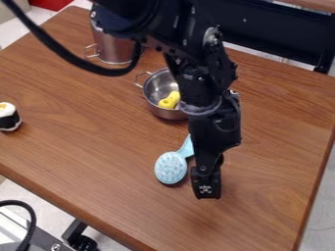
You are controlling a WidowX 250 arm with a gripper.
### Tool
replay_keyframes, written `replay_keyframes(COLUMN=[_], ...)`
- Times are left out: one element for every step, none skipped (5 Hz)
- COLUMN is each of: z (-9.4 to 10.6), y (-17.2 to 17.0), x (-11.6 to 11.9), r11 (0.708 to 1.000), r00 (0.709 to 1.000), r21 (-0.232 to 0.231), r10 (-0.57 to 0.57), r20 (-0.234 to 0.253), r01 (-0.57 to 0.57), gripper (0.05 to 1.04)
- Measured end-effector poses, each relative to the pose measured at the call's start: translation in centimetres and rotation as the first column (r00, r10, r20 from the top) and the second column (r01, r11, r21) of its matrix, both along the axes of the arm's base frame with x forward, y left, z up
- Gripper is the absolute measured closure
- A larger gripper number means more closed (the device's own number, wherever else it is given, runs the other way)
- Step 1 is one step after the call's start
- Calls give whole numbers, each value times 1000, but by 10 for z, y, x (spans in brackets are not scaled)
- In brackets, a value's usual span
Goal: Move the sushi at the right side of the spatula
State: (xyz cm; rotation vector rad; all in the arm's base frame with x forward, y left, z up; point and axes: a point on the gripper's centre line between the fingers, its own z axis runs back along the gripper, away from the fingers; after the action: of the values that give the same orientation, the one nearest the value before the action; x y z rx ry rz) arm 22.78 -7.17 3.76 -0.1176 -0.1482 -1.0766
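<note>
table edge, end effector beside spatula, sushi well apart

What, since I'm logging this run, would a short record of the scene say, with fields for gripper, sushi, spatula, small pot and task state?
gripper: low over the table, just right of the spatula's head
sushi: at the view's left edge, on the table
spatula: light blue, handle partly behind the arm
small pot: metal, yellow item inside
task state: sushi not at spatula's right
</note>
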Motion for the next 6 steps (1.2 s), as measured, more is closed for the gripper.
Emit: replay_keyframes(z=[-4, -2, 0, 14, 27, 41], y=[1, 7, 17, 31, 49, 79], x=[-3, 1, 6, 12, 13, 12], r11=[1000, 996, 990, 971, 939, 869], r00=[1000, 995, 989, 971, 939, 870], r21=[4, 7, 15, 17, 45, 51], r10=[6, 94, 144, 238, 340, 490], r20=[-23, -35, -24, 28, 46, 58], r01=[-6, -94, -143, -238, -341, -492], gripper=[84, 84, 84, 84, 84, 84])
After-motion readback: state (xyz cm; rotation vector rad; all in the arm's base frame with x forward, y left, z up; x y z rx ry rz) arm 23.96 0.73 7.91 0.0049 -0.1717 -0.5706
